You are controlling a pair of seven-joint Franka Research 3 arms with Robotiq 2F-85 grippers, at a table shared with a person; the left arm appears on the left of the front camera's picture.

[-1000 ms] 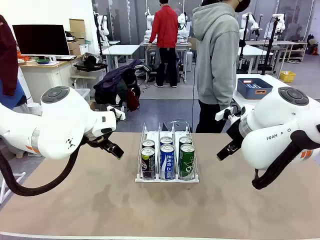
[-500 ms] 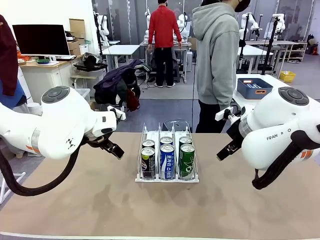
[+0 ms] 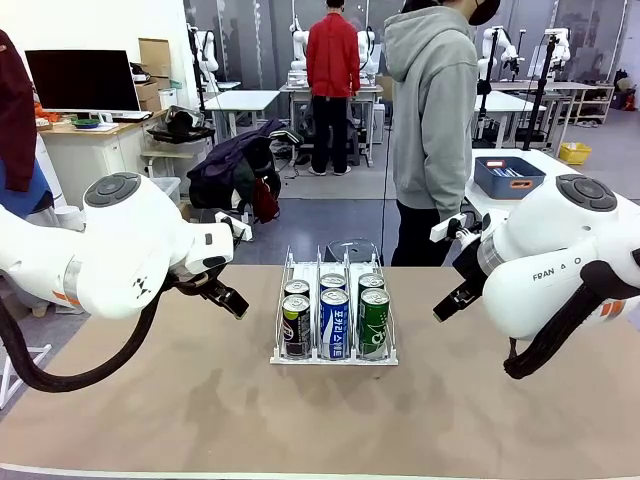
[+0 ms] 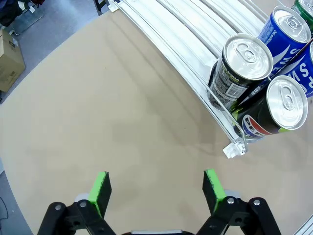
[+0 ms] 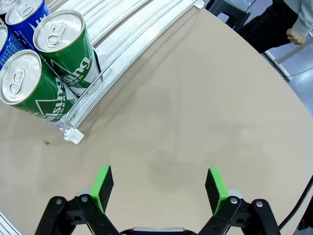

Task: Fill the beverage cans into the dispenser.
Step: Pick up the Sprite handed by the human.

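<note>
Nothing on the table had moved since a second before: both arms and all six cans stood as they were, and only a person in red (image 3: 332,70) far behind had shifted slightly.

From the front, the dispenser (image 3: 334,358) stood mid-table between the arms. Its near row held a black Pepsi can (image 3: 296,326), a blue can (image 3: 335,323) and a green can (image 3: 374,321). Three more cans stood behind them, hidden but for their tops. The left gripper (image 3: 232,302) hung beside the rack's left side and the right gripper (image 3: 448,305) beside its right, both clear of it. Each was half hidden by its own arm, so its opening was hard to judge there. A person in a grey hoodie (image 3: 432,120) stood at the far edge.

Along the left wrist, the left gripper (image 4: 156,174) was spread wide and held nothing, its green pads (image 4: 101,190) over the bare table (image 4: 98,98). Up right lay the rack's corner with the Pepsi can and a second black can (image 4: 234,78) behind it. The nearer blue can was cut off by the picture's edge.

Along the right wrist, the right gripper (image 5: 159,176) was likewise wide apart and empty above the tabletop. Two green cans (image 5: 63,46) stood in the nearest lane at upper left, and the blue ones beyond were cropped. The person's hand (image 5: 296,35) showed at the top right.
</note>
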